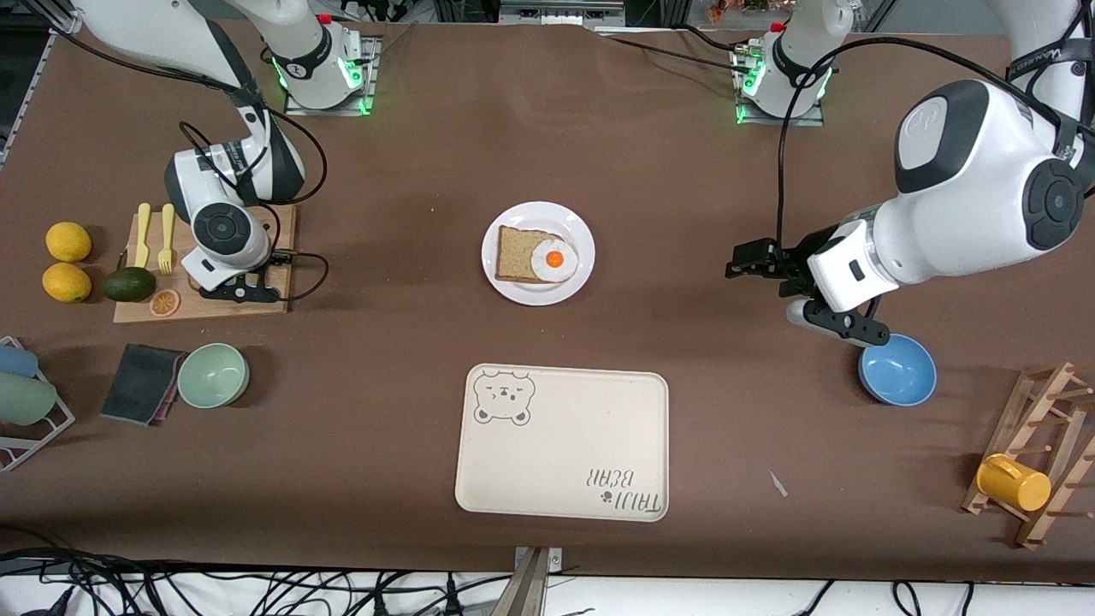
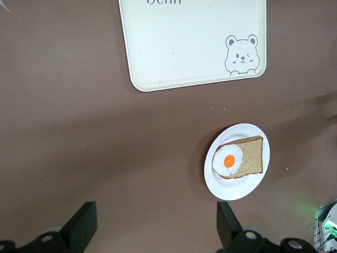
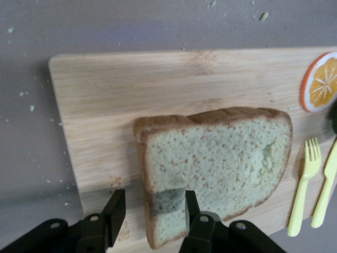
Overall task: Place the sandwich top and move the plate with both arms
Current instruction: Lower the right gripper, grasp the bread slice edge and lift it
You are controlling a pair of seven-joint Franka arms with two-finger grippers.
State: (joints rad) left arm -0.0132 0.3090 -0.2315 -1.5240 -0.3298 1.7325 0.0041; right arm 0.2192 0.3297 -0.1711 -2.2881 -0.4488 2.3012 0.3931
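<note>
Grasping step: right end effector (image 3: 150, 211) is down on the cutting board (image 3: 105, 105), fingers straddling a corner of the sandwich top (image 3: 221, 158), not visibly clamped. Sandwich top lies flat on the board, well apart from the plate (image 1: 505, 282) toward the worktop middle. Left end effector (image 2: 152, 226) waits fully open, holding nothing, near the plate. Next, probably: pinch, lift, carry to plate.

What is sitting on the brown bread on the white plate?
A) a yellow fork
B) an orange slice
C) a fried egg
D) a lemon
C: on the plate, the brown bread has a fried egg with an orange yolk on top of it; the left wrist view shows the same thing.
</note>
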